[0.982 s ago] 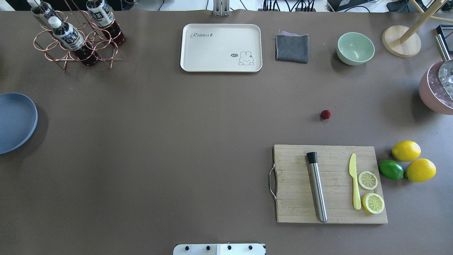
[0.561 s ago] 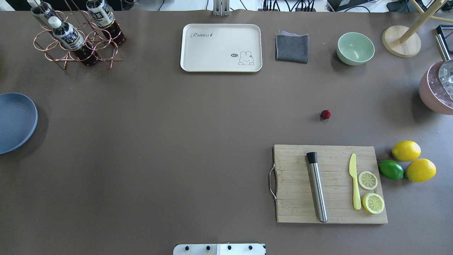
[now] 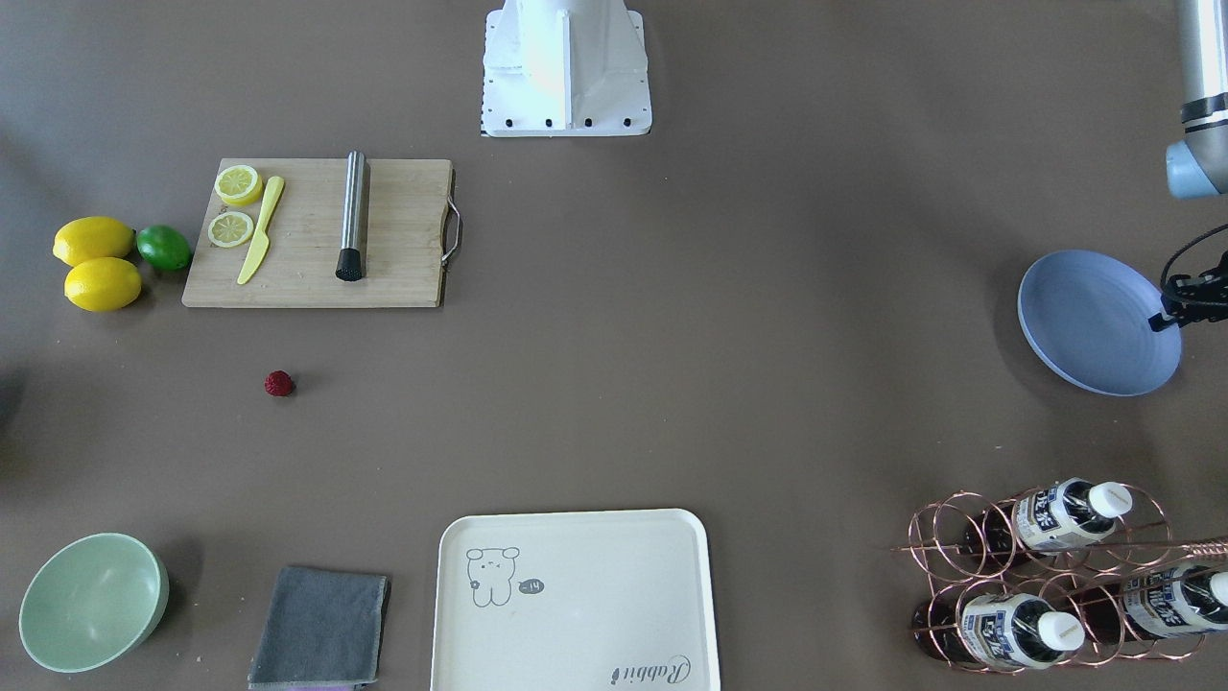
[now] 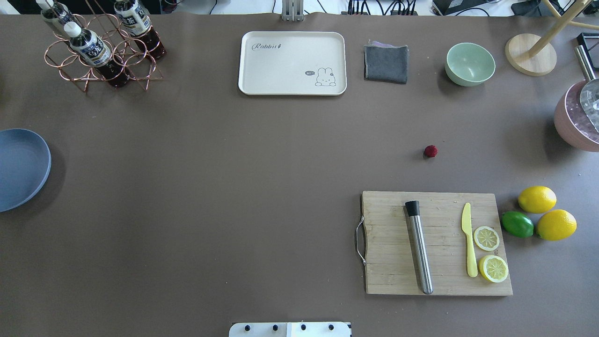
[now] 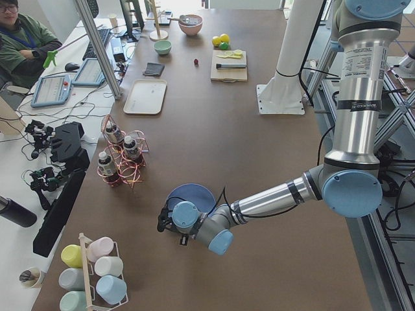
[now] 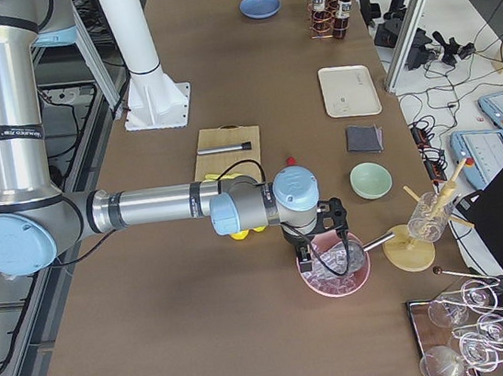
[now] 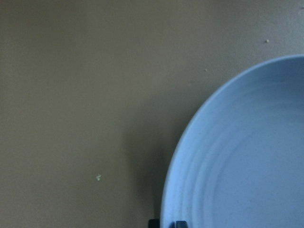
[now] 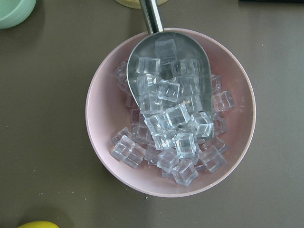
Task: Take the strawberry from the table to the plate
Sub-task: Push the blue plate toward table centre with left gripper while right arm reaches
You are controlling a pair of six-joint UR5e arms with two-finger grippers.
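The strawberry, tiny and dark red, lies alone on the brown table, just beyond the cutting board. The blue-grey plate sits at the table's far left edge. My left gripper is at the plate's rim, shut on it; only the finger ends show in the left wrist view. My right gripper hangs over a pink bowl of ice cubes, far right of the strawberry. It is open.
A wooden cutting board holds a steel muddler, a yellow knife and lemon slices. Two lemons and a lime lie right of it. At the back stand a bottle rack, cream tray, grey cloth and green bowl.
The plate has slid a little toward the robot's side of the table. The strawberry and everything else stay put.
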